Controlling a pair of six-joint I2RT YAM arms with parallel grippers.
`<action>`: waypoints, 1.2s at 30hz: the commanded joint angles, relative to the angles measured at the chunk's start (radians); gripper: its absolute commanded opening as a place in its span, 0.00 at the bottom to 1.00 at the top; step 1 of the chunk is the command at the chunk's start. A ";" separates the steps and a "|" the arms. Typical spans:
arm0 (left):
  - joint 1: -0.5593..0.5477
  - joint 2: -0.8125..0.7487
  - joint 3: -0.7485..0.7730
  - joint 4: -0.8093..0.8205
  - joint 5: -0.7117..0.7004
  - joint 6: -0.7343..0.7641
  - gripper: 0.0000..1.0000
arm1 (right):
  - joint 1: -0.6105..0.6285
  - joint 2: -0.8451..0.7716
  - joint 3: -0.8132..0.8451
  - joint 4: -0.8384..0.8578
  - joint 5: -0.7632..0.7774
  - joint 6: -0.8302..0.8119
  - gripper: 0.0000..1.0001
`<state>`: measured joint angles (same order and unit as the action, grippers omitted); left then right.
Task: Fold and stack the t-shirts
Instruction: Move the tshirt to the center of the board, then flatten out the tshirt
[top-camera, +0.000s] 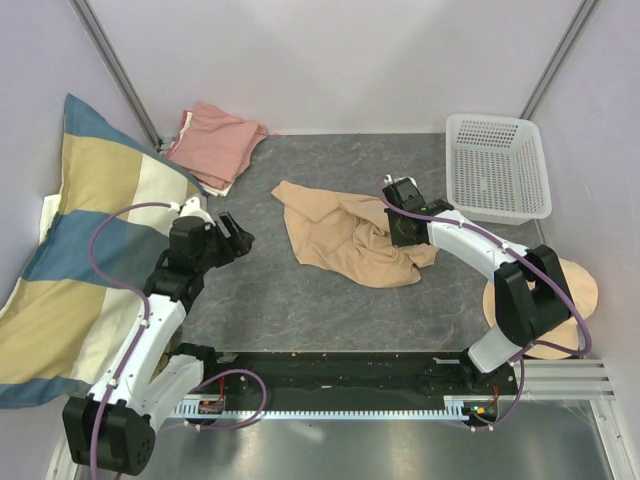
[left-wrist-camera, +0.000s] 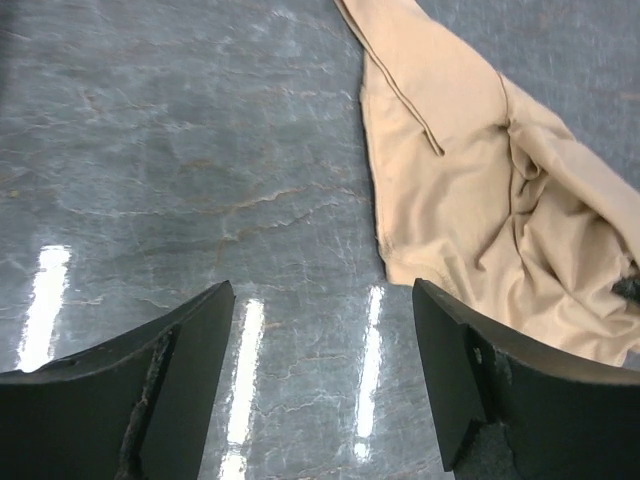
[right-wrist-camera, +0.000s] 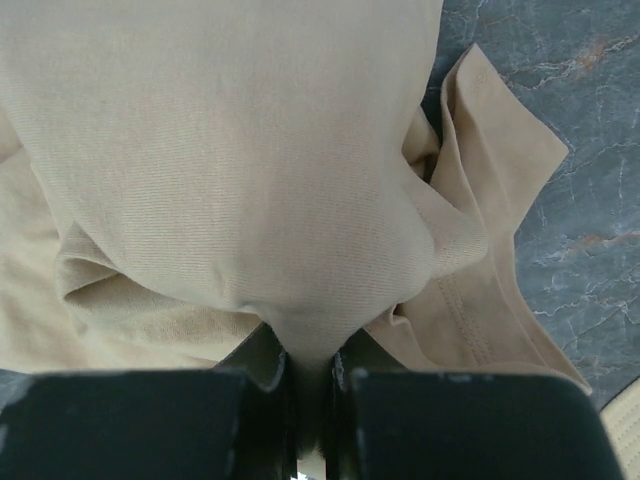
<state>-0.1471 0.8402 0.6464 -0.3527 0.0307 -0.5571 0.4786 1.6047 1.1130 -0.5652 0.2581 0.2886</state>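
Left fingers (left-wrist-camera: 190, 350): standing wide apart above the bare table (top-camera: 300, 300), holding nothing, with the cloth's edge lying just beyond them.
Right fingers (right-wrist-camera: 150, 420): pressing closed on a bunched fold of the tan t-shirt (top-camera: 345, 235), which is bulging up from between them.
Tan t-shirt: lying crumpled at mid-table, its right side being pinched, the rest resting on the table.
Pink t-shirt (top-camera: 215, 140): sitting loosely folded in the far left corner, touching the striped pillow (top-camera: 90, 250).
White basket (top-camera: 497, 165): standing at the far right, apart from both shirts.
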 joint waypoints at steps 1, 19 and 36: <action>-0.125 0.072 0.052 0.080 -0.007 0.006 0.81 | 0.000 -0.019 -0.001 0.039 0.047 0.035 0.00; -0.442 0.585 0.157 0.256 -0.272 -0.021 0.81 | 0.000 -0.040 -0.004 0.027 0.035 0.046 0.00; -0.457 0.841 0.257 0.301 -0.261 -0.041 0.94 | 0.002 -0.063 -0.018 0.013 0.030 0.044 0.00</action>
<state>-0.5953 1.6527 0.8707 -0.0937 -0.2089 -0.5663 0.4786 1.5826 1.1015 -0.5560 0.2741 0.3225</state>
